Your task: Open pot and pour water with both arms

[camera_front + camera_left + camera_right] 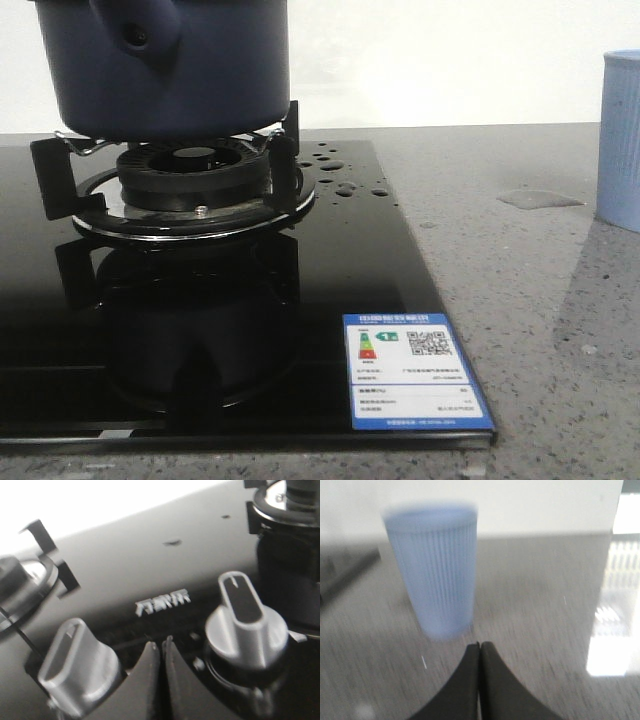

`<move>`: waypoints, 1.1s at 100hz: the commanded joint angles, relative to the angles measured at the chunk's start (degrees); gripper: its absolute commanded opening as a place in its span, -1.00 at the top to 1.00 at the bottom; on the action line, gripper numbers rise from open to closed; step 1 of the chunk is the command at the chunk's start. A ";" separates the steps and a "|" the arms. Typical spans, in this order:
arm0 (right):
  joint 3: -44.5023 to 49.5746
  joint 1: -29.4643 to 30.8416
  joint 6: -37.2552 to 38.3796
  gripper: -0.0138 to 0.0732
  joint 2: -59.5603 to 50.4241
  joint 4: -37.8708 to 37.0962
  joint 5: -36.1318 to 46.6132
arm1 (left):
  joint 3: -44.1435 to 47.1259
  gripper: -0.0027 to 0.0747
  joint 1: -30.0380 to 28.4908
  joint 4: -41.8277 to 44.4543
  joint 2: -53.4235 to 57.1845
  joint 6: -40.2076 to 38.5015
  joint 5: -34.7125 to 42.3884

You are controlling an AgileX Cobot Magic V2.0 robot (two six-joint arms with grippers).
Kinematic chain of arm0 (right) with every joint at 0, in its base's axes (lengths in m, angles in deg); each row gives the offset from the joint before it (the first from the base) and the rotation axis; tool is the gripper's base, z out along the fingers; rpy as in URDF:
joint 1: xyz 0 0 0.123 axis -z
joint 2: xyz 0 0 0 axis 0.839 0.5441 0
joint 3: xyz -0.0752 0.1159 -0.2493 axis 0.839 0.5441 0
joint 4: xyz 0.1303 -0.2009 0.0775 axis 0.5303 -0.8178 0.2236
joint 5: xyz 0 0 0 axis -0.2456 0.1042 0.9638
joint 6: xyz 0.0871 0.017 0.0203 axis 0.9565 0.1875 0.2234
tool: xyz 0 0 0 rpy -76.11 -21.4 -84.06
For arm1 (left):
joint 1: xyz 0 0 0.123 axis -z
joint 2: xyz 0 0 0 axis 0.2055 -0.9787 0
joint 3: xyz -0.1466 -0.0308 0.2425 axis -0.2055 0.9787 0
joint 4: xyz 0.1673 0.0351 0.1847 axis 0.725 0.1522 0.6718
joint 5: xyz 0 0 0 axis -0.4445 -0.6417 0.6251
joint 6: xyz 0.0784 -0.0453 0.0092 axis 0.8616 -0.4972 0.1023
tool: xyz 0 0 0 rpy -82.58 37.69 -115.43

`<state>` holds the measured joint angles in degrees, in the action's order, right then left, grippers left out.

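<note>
The left gripper [161, 647] is hanging with its fingers pressed together on nothing, between two stove knobs [246, 625]. The right gripper [479, 650] is likewise closed and empty, pointing at the pale cup [436, 570], which is blurring in its view, so their spacing is hard to judge. The pot [165, 65] is sitting on the burner [190, 175], its top cropped out; droplets [345, 175] are lying on the glass hob [230, 330]. Risks: closed fingers could be nudging a knob or toppling the cup, and wet surfaces could be letting things slip.
</note>
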<state>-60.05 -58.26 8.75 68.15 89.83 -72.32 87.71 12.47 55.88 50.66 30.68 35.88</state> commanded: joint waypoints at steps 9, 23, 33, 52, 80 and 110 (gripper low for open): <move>0.30 0.46 0.42 0.83 -1.20 19.21 15.94 | 2.26 0.98 -0.08 -14.84 1.56 -0.44 19.55; 0.30 0.46 0.42 0.83 -1.20 30.68 16.35 | 2.26 0.98 -0.08 -23.82 1.56 -0.44 27.06; 0.07 0.46 0.42 0.83 -1.20 31.87 15.94 | 2.26 0.98 -0.08 -31.15 1.56 -0.44 32.39; -2.69 0.46 0.42 0.83 -1.20 31.87 11.39 | 2.15 0.98 -0.08 -37.42 1.56 -0.44 34.28; -13.03 0.46 -3.62 0.83 -0.91 27.20 0.40 | -1.91 0.98 -0.08 -43.73 0.55 -0.44 31.84; -26.09 0.46 -4.41 0.83 7.53 17.51 -23.06 | -9.56 0.98 -0.08 -45.11 -5.23 -0.05 17.01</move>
<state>-81.69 -58.26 5.30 71.70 109.12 -90.80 83.23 12.47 11.23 48.87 30.68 59.56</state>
